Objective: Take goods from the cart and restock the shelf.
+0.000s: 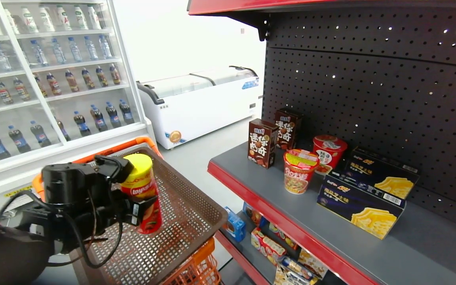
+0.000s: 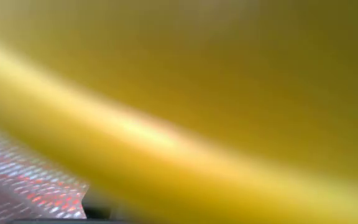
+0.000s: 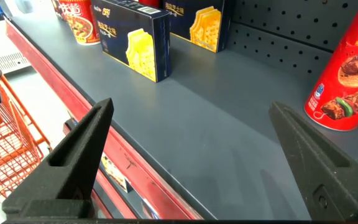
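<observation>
A: Chip can (image 1: pixel 143 190), yellow lid and red body. It is off the shelf (image 1: pixel 275 209) on the aisle side, upright and raised above the mesh floor of the cart (image 1: pixel 196 209).

B: Held how?

A: The left gripper (image 1: pixel 131 190) is clamped on it, one finger high near the lid and one lower on the body. The left wrist view gives only a close yellow blur, probably the can's own lid.

B: The other arm?

A: The right gripper (image 3: pixel 191 112) hangs over the shelf's front part, jaws wide apart with nothing between them.

B: What's on the shelf now?

A: Two brown cartons (image 1: pixel 261 142) toward the far end. Two cup noodles (image 1: pixel 299 170) are beside them, then two dark blue boxes (image 1: pixel 360 206) laid one behind the other. A red can (image 3: pixel 347 81) stands upright at the back, well apart from the boxes, with bare grey deck between.

B: So how far along?

A: My judgement is mid-task. Some stock is placed. This can is picked but not carried across, so the transfer and set-down on the shelf are not yet done. What more the cart holds I can't tell, because the arm hides part of it.
</observation>
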